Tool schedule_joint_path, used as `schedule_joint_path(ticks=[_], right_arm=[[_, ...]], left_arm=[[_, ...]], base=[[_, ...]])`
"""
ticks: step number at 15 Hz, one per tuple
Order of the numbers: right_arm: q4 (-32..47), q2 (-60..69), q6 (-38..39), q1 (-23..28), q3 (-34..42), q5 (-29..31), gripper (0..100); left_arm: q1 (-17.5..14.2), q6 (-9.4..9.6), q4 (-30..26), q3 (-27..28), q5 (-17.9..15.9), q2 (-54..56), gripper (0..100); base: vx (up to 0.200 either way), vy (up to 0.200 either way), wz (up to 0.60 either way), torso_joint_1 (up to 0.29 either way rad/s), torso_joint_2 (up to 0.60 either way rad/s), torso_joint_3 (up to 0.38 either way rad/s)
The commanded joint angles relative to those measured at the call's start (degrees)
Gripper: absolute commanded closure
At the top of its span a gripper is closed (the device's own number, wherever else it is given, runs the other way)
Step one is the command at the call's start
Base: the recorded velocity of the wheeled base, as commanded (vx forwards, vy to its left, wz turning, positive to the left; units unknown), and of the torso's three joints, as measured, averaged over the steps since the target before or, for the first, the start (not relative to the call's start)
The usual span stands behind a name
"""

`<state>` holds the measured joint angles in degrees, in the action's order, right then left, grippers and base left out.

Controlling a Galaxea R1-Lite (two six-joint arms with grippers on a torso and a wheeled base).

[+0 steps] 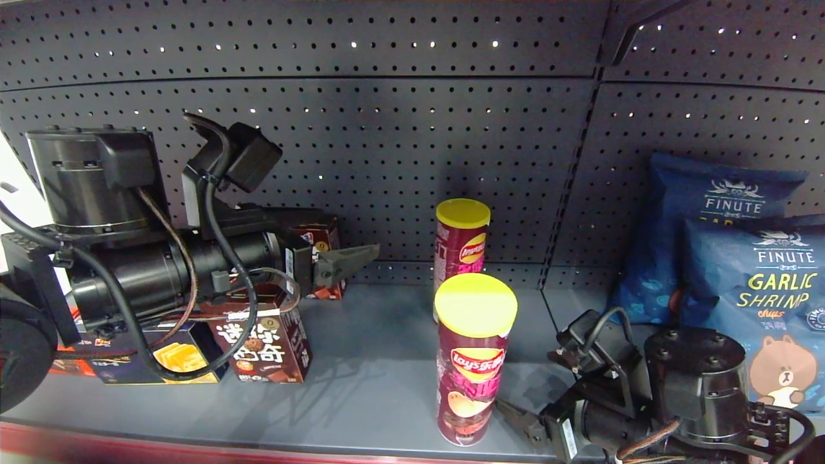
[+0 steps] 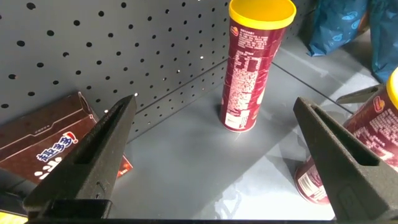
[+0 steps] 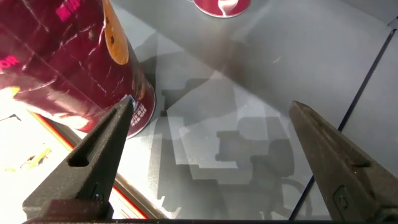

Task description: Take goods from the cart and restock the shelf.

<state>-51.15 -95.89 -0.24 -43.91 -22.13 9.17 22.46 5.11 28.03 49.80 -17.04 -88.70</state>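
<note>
Two maroon chip cans with yellow lids stand upright on the grey shelf [image 1: 380,380], one at the front [image 1: 474,361] and one behind it [image 1: 461,241]. My left gripper [image 1: 354,258] hovers open and empty over the shelf, left of the rear can [image 2: 252,68]. A dark red box [image 2: 50,140] stands against the back panel beside one of its fingers. My right gripper [image 1: 522,419] is low at the shelf's front edge, just right of the front can [image 3: 68,56]. It is open and empty [image 3: 211,104], with one finger [image 3: 99,155] close to the can's base.
A brown cookie box [image 1: 271,341] and a blue box [image 1: 161,361] sit at the left under my left arm. Blue snack bags [image 1: 767,290] lean at the right. A perforated back panel [image 1: 387,148] closes the shelf. Bare shelf lies between the boxes and the cans.
</note>
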Motion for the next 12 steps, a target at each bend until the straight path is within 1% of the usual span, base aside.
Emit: schedule_joint_path(ticks=[1,3,8,10,12], right_arm=[[0.0,0.4,0.0,0.1,0.6,0.1,0],[-0.5,3.3,0.1,1.7,0.9,0.2,0],[-0.9,5.9,0.1,2.3,1.6,1.0,0],[-0.8,7.5,0.1,3.4,1.2,1.0,0],[-1.0,9.8,0.1,5.2,0.5,1.0,0]], left_arm=[[0.0,-0.01,0.0,-0.1,0.1,-0.1,0],[0.0,-0.01,0.0,-0.1,0.1,0.2,0],[0.3,0.34,-0.1,-0.1,0.1,1.2,0],[0.1,0.25,-0.1,-0.2,0.1,2.9,0],[0.0,0.43,0.0,-2.4,0.1,5.7,0]], base=[[0.000,0.000,0.00,0.000,0.00,0.000],[0.000,0.000,0.00,0.000,0.00,0.000],[0.000,0.000,0.00,0.000,0.00,0.000],[0.000,0.000,0.00,0.000,0.00,0.000],[0.000,0.000,0.00,0.000,0.00,0.000]])
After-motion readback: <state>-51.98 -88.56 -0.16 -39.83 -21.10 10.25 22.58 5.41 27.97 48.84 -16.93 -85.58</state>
